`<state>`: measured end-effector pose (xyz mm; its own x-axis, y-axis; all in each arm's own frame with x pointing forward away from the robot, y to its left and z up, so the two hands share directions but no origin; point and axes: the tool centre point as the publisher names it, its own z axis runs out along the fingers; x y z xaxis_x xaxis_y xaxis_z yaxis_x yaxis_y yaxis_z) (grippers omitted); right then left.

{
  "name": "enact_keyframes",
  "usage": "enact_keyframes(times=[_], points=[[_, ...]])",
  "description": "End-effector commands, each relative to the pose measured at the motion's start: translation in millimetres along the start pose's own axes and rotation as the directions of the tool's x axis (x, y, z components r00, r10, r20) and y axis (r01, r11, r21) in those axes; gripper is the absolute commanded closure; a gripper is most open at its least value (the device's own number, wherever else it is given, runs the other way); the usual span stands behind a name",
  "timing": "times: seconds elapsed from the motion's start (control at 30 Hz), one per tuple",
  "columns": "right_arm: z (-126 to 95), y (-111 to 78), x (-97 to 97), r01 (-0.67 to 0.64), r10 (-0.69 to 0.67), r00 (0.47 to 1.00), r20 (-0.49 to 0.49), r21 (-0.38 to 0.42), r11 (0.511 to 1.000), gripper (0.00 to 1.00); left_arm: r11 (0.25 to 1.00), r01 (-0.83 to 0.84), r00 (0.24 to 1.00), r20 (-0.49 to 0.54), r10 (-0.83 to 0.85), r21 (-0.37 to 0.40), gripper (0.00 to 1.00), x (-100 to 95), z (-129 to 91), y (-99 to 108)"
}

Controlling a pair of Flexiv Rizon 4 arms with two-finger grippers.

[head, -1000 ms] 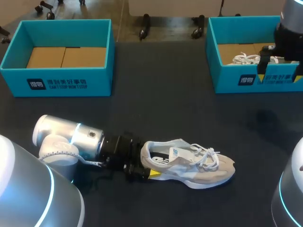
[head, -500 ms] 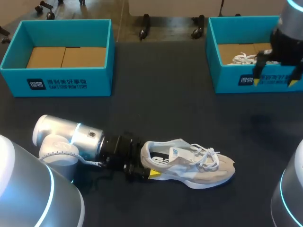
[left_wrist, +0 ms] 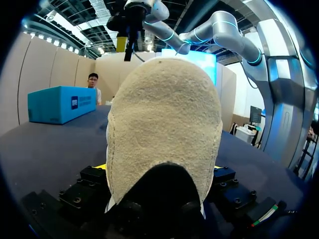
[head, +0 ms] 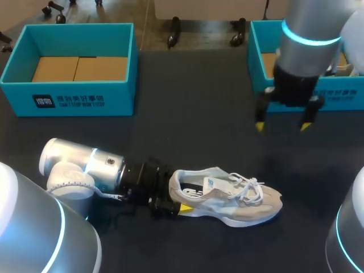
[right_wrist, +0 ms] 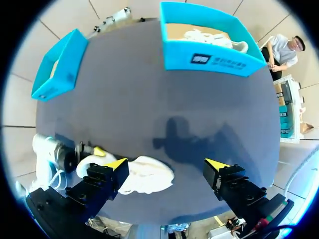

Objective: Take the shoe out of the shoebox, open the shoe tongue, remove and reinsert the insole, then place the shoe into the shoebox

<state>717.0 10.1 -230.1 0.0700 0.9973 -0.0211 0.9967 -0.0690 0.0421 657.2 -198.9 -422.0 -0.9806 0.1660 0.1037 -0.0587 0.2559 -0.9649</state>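
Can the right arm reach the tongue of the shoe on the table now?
Probably yes. The right tool hovers open above bare table, nothing lies between it and the shoe, and the left tool grips only the heel, leaving the tongue uncovered.

Left tool clamping shoe, right tool raised, spread

Dark table; second shoe, seemingly white-laced, far right.

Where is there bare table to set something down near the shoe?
Bare: the table between left shoebox and right shoebox, down to the shoe, though the open right gripper hovers over it; also right of the toe. Crowded: front left, left gripper on the heel.
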Motion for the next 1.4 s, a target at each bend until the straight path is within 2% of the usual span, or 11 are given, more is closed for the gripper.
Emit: enact_keyframes(times=[0.03, 0.6, 0.67, 0.8, 1.0, 1.1, 1.13, 1.4], points=[[14.8, -20.9, 29.5, 0.047, -0.047, 0.999, -0.014, -0.034, 0.998, 0.00, 1.000, 0.000, 1.000, -0.002, 0.000, -0.001, 1.00, -2.8, -0.8, 2.5], [14.8, -20.9, 29.5, 0.047, -0.047, 0.999, -0.014, -0.034, 0.998, 0.00, 1.000, 0.000, 1.000, -0.002, 0.000, -0.001, 1.00, -2.8, -0.8, 2.5], [20.3, -28.9, 42.0, 0.073, -0.072, 0.997, 0.032, -0.031, 0.997, 0.00, 1.000, 0.000, 1.000, -0.002, 0.000, -0.001, 1.00, -2.8, -0.8, 2.5], [31.5, -50.7, 62.2, 0.106, -0.105, 0.994, 0.005, -0.028, 0.994, 0.00, 1.000, 0.000, 1.000, -0.002, 0.000, -0.001, 1.00, -2.8, -0.8, 2.5], [42.7, -80.4, 96.7, 0.140, -0.139, 0.990, 0.025, -0.041, 0.989, 0.00, 1.000, 0.000, 1.000, -0.002, 0.000, -0.001, 1.00, -2.8, -0.8, 2.5], [49.1, -87.5, 115.6, 0.134, -0.134, 0.991, 0.029, -0.002, 0.991, 0.00, 1.000, 0.000, 1.000, -0.002, 0.000, -0.001, 1.00, -2.8, -0.8, 2.5], [50.6, -89.3, 119.6, 0.130, -0.130, 0.991, -0.002, 0.024, 0.991, 0.00, 1.000, 0.000, 1.000, -0.002, 0.000, -0.001, 1.00, -2.8, -0.8, 2.5], [50.6, -89.3, 119.6, 0.130, -0.130, 0.991, -0.002, 0.024, 0.991, 0.00, 1.000, 0.000, 1.000, -0.002, 0.000, -0.001, 1.00, -2.8, -0.8, 2.5]])
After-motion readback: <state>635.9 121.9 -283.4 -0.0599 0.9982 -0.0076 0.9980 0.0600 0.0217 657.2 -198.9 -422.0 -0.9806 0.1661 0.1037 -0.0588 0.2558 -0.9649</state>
